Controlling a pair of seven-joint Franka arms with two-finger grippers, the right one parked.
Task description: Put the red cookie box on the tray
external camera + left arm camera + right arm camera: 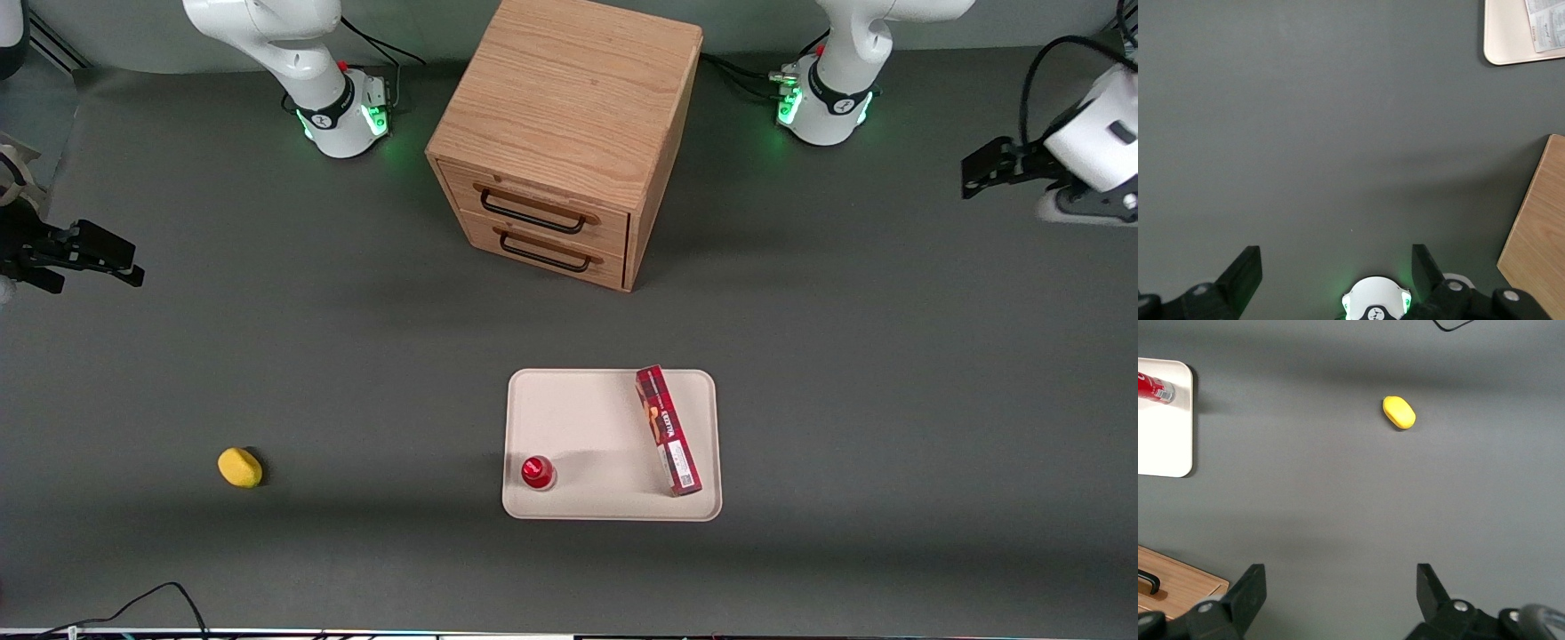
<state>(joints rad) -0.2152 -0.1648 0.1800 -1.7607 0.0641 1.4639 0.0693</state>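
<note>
My gripper (978, 169) hangs wide open, empty, well apart from the red cookie box (669, 430) lying on the tray (578, 418); I judge only a careless return could knock it off.

One tray (569, 400), one red cookie box (668, 430)

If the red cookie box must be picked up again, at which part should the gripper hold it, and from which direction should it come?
Probably from straight above, closing across the narrow width near the middle of the red cookie box. It lies on its long narrow side on the tray, long, slightly slanted, close to one short rim, so the fingers should turn to match that slant. The gripper is open, away over the table near the working arm's base.
</note>
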